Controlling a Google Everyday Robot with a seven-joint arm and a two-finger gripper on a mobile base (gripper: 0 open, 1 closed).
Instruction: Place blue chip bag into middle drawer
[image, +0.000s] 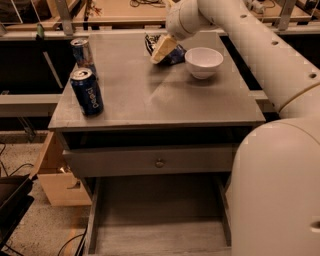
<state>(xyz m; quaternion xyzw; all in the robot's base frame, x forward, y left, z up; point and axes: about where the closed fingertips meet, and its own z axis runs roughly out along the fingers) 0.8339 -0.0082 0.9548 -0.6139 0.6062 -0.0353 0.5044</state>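
The blue chip bag (177, 54) lies crumpled at the back middle of the cabinet top, just left of the white bowl. My gripper (162, 50), with tan tips, hangs from the big white arm that comes in from the right. It sits right over the bag's left part and hides most of it. I cannot tell whether it touches the bag. The middle drawer (160, 220) is pulled out at the bottom of the view, a wide grey tray with a bare plank floor and low side walls.
A white bowl (203, 61) stands right of the bag. A blue Pepsi can (87, 92) and a second can (82, 52) stand at the top's left edge. A drawer front with a round knob (159, 162) is shut above the open tray. A cardboard box (56, 175) sits left.
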